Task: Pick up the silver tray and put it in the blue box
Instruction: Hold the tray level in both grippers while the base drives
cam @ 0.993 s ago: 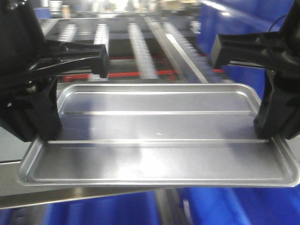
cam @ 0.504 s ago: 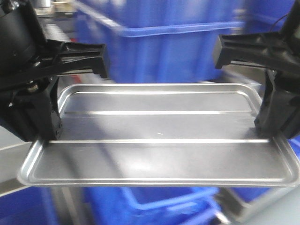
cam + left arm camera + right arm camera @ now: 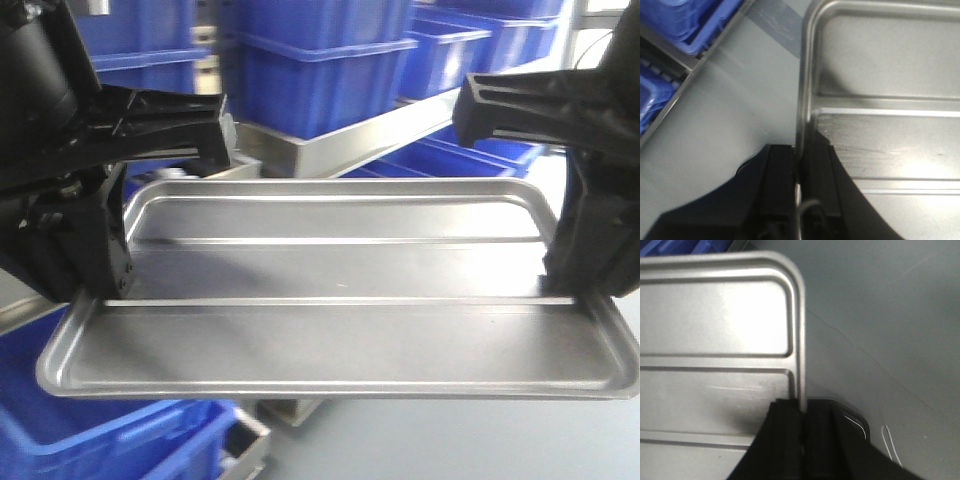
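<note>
The silver tray [image 3: 340, 300] hangs level in the air, carried by its two short ends, with its long axis running straight across from one arm to the other. The left gripper [image 3: 799, 157] has its jaws pinched on the rim of the left end, one jaw outside the tray and one inside. The right gripper [image 3: 801, 412] is clamped the same way on the right end. Neither arm is nearer, since the tray sits between them, so both would have to travel together or the rim may twist out of a grip. A blue box [image 3: 110, 440] lies open below the tray's near left corner, beside bare floor [image 3: 450, 440]. More blue boxes [image 3: 320, 70] are stacked behind a metal rack [image 3: 350, 135]. I cannot tell which is meant; the low one looks handiest.
</note>
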### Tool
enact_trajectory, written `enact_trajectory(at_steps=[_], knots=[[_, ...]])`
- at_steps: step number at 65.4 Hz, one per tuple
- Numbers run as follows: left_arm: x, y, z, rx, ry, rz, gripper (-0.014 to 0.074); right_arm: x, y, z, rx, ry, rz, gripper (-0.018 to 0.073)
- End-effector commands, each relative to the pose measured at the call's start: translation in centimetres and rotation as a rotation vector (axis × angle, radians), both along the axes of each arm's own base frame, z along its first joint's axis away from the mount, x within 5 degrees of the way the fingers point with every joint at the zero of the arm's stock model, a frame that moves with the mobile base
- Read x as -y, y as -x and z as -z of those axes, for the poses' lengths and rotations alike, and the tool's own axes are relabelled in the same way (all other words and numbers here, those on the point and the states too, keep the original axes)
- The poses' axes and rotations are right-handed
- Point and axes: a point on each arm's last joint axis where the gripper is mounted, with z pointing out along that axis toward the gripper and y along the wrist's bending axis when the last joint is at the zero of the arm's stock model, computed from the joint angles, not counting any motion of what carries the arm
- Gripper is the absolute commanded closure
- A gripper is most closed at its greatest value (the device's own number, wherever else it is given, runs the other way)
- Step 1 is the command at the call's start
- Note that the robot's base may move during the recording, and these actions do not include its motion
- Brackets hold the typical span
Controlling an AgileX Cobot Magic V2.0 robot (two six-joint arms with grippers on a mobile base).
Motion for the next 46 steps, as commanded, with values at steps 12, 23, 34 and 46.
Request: enact_trajectory(at_steps=[12, 23, 34, 46], knots=[[-0.26, 0.01, -1.56, 0.052, 0.022, 0.008, 0.0603, 0.2, -0.28, -1.18, 0.065, 0.007, -0.016, 0.0491], [-0.26, 0.01, -1.56, 0.052, 0.022, 0.008, 0.0602, 0.2, -0.28, -1.18, 0.065, 0.007, -0.016, 0.0491], [-0.26, 0.01, -1.56, 0.052, 0.022, 0.008, 0.0602, 0.2, -0.28, -1.18, 0.065, 0.007, -0.016, 0.0491], [-0.26, 0.01, -1.56, 0.052, 0.022, 0.008, 0.0602, 0.2, -0.28, -1.18, 0.065, 0.007, -0.016, 0.0491]])
